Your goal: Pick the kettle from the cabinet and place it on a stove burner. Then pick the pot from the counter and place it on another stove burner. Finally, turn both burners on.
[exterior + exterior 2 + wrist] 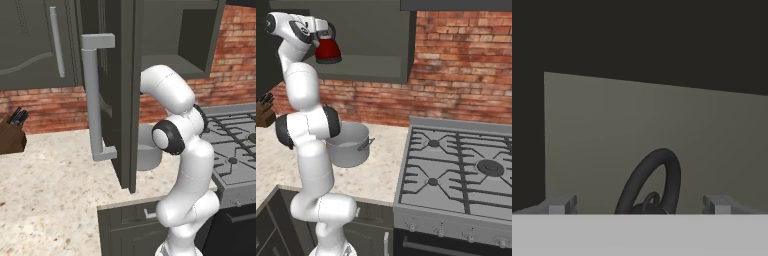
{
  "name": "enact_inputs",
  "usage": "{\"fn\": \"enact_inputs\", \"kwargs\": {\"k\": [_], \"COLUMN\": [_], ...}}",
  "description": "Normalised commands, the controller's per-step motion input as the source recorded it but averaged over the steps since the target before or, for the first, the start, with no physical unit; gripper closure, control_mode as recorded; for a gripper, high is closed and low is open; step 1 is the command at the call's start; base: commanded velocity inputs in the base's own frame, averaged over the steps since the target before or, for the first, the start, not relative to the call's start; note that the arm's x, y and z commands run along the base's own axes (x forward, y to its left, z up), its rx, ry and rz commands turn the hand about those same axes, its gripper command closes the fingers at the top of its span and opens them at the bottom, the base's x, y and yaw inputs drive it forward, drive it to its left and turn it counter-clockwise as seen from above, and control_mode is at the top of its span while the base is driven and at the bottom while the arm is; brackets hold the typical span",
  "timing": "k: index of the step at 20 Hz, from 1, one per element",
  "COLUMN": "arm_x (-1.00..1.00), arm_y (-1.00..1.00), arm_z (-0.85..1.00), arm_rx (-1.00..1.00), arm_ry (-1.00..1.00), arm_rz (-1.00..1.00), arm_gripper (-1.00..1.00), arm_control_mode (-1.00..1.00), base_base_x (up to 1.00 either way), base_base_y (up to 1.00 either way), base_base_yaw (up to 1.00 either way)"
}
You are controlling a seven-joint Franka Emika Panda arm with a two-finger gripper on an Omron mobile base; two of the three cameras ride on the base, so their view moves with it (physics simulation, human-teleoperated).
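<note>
Kettle (328, 49), red and squat with a black loop handle, sat on the shelf of the open wall cabinet (386, 50), just beside the end of the raised arm in the right base view. Gripper (641, 204) faced into the cabinet; in the hand view its 2 fingertips (562, 204) stood wide apart at the bottom, one on each side of the kettle's loop handle (657, 175), which rose between them without visible contact. The jaws were fully spread and held nothing. Behind the handle lay the pale inner back wall of the cabinet, with dark shadow above and to one side.

In the left base view the cabinet door (122, 90) stood swung out toward the camera, edge-on, its long light-grey bar handle (95, 95) running vertically. The arm bent up behind that door.

Pot (350, 144), grey, lidless and cylindrical, rested on the beige speckled counter (376, 180), between the arm and the cooktop, near the cooktop's edge but apart from it. Stove burners (433, 143) lay bare under black grates on the grey cooktop to the right of the pot. A knife block (11, 134) stood at the far left of the counter against the brick wall (466, 65).
</note>
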Motion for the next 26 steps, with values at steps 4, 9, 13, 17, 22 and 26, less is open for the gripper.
{"fn": "enact_inputs", "kwargs": {"k": [4, 9, 13, 17, 22, 26], "arm_x": [0.11, 0.09, 0.02, 0.00, 0.00, 0.00], "arm_y": [0.00, 0.00, 0.00, 0.00, 0.00, 0.00], "arm_z": [0.00, 0.00, 0.00, -0.01, -0.07, -0.10], "arm_rx": [0.00, 0.00, 0.00, 0.01, 0.01, 0.01], "arm_ry": [0.00, 0.00, 0.00, 0.00, 0.00, 0.00], "arm_rz": [0.00, 0.00, 0.00, 0.00, 0.00, 0.00], "arm_gripper": [-1.00, -1.00, -1.00, -1.00, -1.00, -1.00], "arm_control_mode": [-1.00, -1.00, -1.00, -1.00, -1.00, -1.00], "base_base_x": [0.00, 0.00, 0.00, 0.00, 0.00, 0.00], "base_base_y": [0.00, 0.00, 0.00, 0.00, 0.00, 0.00], "base_base_yaw": [0.00, 0.00, 0.00, 0.00, 0.00, 0.00]}}
